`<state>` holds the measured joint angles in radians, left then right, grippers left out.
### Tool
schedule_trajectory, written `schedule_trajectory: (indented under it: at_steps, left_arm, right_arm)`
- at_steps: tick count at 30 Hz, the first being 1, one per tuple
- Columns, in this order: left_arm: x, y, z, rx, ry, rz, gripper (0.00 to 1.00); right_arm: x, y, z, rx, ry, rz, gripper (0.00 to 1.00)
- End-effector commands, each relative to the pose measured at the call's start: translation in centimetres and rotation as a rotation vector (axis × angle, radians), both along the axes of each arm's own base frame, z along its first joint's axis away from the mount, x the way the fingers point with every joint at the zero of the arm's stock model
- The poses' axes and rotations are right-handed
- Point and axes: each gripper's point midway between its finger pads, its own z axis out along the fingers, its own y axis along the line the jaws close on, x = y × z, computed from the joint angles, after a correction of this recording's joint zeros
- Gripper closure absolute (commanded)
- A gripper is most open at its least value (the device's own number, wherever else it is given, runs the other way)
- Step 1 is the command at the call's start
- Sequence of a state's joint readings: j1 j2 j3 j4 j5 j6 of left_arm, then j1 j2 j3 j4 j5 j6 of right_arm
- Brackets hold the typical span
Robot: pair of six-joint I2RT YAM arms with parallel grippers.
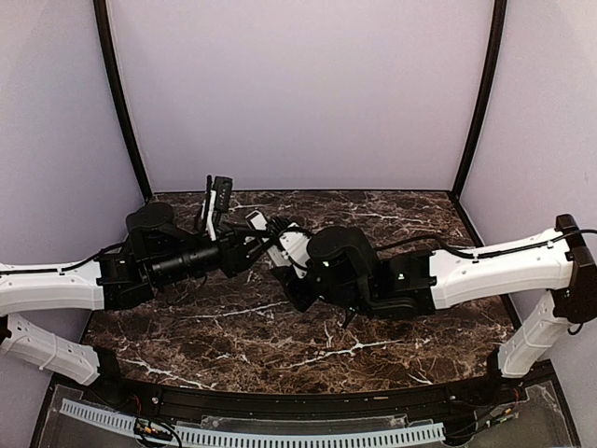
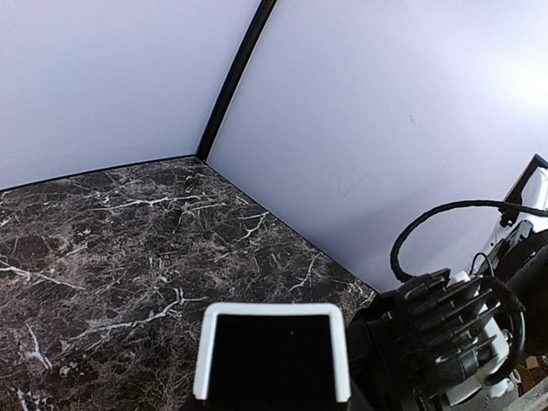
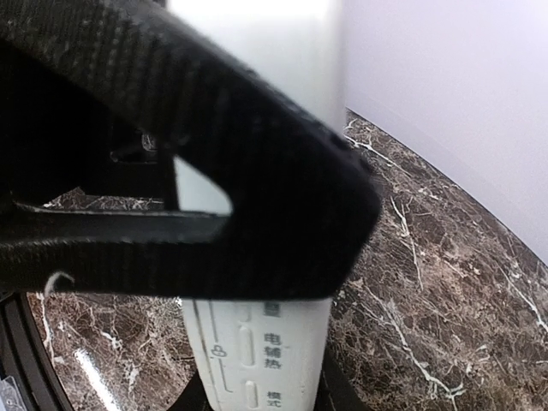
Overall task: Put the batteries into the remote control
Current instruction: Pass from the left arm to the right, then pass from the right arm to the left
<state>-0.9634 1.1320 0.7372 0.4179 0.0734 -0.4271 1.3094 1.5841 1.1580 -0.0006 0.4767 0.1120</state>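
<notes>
The remote control (image 1: 280, 238), a long white bar with a dark end, is held above the table between the two arms. My left gripper (image 1: 252, 245) appears shut on it; the left wrist view shows its white-rimmed dark end (image 2: 272, 351) head-on, low in the middle. My right gripper (image 1: 291, 268) is shut on its other part; the right wrist view shows the white button face (image 3: 257, 360) rising between my fingers. One black finger of the left gripper (image 3: 197, 180) crosses in front of it. The batteries are not in view.
The dark marble table (image 1: 308, 336) is boxed in by pale walls at the back and sides. The right arm's wrist and cable (image 2: 454, 334) sit close beside the left gripper. A black rail (image 1: 280, 411) runs along the near edge.
</notes>
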Motion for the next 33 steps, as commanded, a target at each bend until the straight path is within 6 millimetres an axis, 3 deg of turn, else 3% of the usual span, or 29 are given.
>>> schedule_trajectory:
  at_steps: [1, 5, 7, 9, 11, 13, 18, 22, 28, 33]
  left_arm:
    - [0.2, 0.0, 1.9, -0.034, -0.031, 0.009, 1.0]
    - [0.2, -0.2, 1.5, -0.021, -0.029, 0.003, 0.99]
    - [0.3, -0.3, 1.4, -0.014, -0.028, 0.004, 0.81]
    - [0.5, -0.2, 1.2, -0.002, -0.031, 0.015, 0.42]
    - [0.8, 0.0, 1.1, 0.014, -0.034, 0.04, 0.24]
    - [1.3, 0.3, 0.8, 0.034, -0.029, 0.072, 0.15]
    - [2.9, 0.5, -1.0, 0.111, 0.033, 0.15, 0.12]
    - [4.0, 0.2, -2.9, 0.177, 0.094, 0.197, 0.11]
    - [5.6, -1.2, -7.3, 0.276, 0.235, 0.241, 0.14]
    - [6.9, -0.1, -9.7, 0.317, 0.321, 0.325, 0.24]
  right_arm:
    - [0.4, 0.6, 1.7, 0.062, -0.007, -0.041, 0.78]
    - [-0.2, 1.6, 1.2, 0.053, 0.04, 0.007, 0.87]
    - [-0.4, 1.9, 0.7, 0.041, 0.085, 0.019, 0.93]
    - [-0.4, 1.9, 0.5, 0.055, 0.138, 0.032, 0.95]
    - [-0.4, 1.8, 0.4, 0.107, 0.224, 0.057, 0.98]
    - [-0.5, 1.6, 0.0, 0.19, 0.344, 0.102, 0.98]
    - [-0.4, 1.1, -0.2, 0.382, 0.574, 0.198, 0.99]
    - [-0.2, 1.1, -1.7, 0.401, 0.686, 0.198, 1.0]
    - [0.0, 1.7, -3.1, 0.454, 0.787, 0.2, 1.0]
    - [1.1, 1.4, -3.9, 0.515, 0.825, 0.164, 1.0]
